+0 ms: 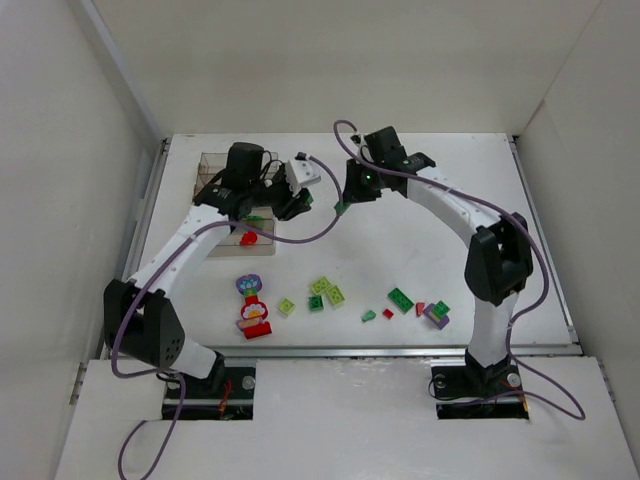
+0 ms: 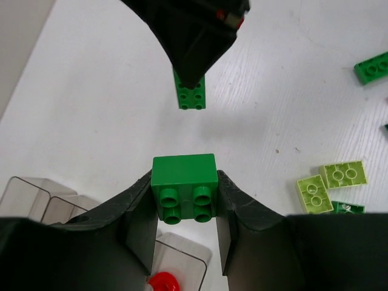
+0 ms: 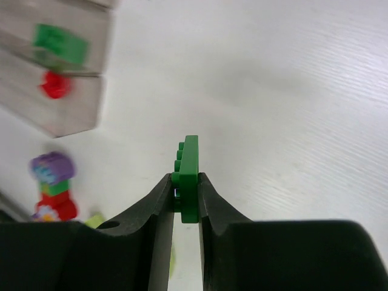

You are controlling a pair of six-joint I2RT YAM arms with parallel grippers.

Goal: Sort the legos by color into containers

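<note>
Top external view: sorting has barely begun. The tray (image 1: 215,170) sits far left on the desk (image 1: 480,220). Only two legos show inside it, a red piece (image 1: 248,238) and a green brick (image 1: 258,218). The right wrist view puts them in neighbouring compartments.

Two more greens are in the air:
- Your left gripper (image 2: 185,176) is clamped on a green block (image 2: 183,194) over bare desk, right of the tray. It is not over a compartment yet.
- Your right gripper (image 3: 183,177) is pinched on a thin green plate (image 3: 191,154), held edge-up above bare desk, right of the tray and close to the left gripper.

Left to do, by my judgement, is most of the job. Loose near the front of the desk are:
- the flower piece (image 1: 252,305)
- the lime bricks (image 1: 328,290)
- a green slab (image 1: 400,299) with a few smaller greens near it
- two small reds (image 1: 388,313)
- a purple bit (image 1: 436,320)

That is roughly ten pieces. No lime or purple shows in the tray.

Hard to read:
- The left arm (image 1: 185,245) covers much of the tray from above, so you cannot count the compartments or see anything lying under it.
- The right wrist view shows the tray blurred and cut off at the frame corner.
- The left wrist view catches only the compartment corners and a sliver of the red piece below the fingers.
- The smallest pieces at front right are too small to tell shapes.
</note>
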